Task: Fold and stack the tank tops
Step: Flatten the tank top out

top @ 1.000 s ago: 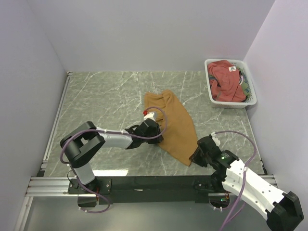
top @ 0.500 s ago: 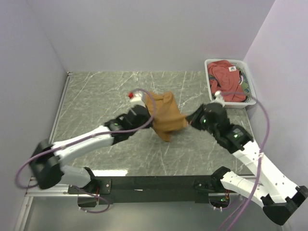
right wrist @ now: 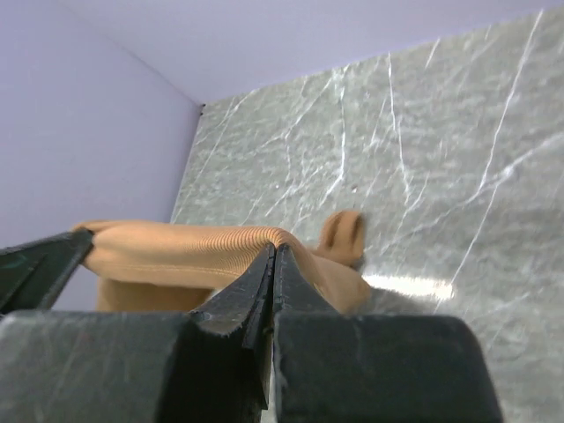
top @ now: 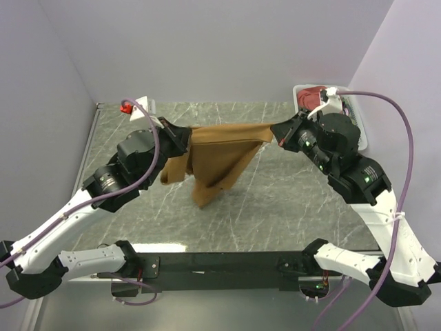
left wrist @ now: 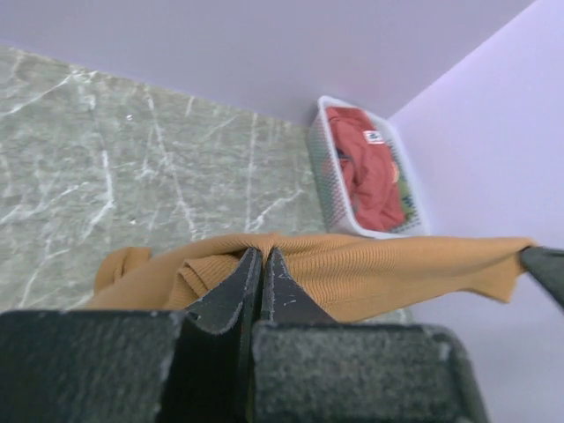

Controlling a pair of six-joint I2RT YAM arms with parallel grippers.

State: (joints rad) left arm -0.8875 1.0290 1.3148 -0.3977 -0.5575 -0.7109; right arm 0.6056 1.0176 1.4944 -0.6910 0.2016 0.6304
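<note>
Step in hand: spreading the plain tan-brown ribbed cloth tank top (top: pixel 224 155) ahead of folding. It hangs at frame centre in the overhead view, its upper edge stretched between the arms, its lower part drooping toward the grey-green marbled table (top: pixel 289 207).

The left gripper (top: pixel 180 136) pinches the left end of that edge. The right gripper (top: pixel 279 131) pinches the right end. Both wrist views show each pair of jaws closed on fabric with no gap.

Next move, as judged: lower the garment flat with the edge kept taut.

The left wrist view shows the white plastic mesh basket (left wrist: pixel 328 176) holding the rust-red tank top (left wrist: pixel 370 176). Overhead, the right arm largely hides both.
</note>
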